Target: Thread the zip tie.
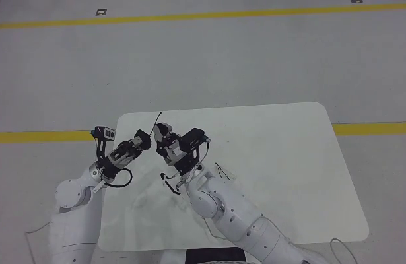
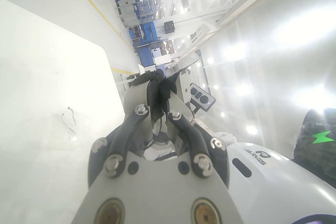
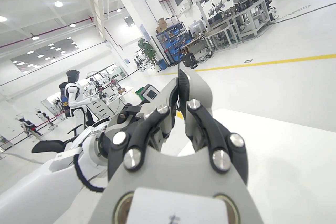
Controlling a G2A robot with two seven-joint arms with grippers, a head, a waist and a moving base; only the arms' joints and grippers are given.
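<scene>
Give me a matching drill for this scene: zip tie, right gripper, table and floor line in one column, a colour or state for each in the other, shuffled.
Things:
1. zip tie
2. right gripper
3. table
4. floor line

Descriptions:
a. yellow
b. shut
c. thin, black, sticking out past the fingertips
d. white with rounded corners

Pairs: 1-c, 2-b, 3-d, 4-a

**Zip tie, gripped, tail free**
The zip tie (image 3: 179,67) is a thin black strip, clamped on edge between the closed pads of my right gripper (image 3: 180,80). Its free tail runs straight out past my fingertips and ends in a small knob. It is held off the surface, over the far left part of the table (image 1: 288,165), with the tail pointing toward the far edge.
</scene>
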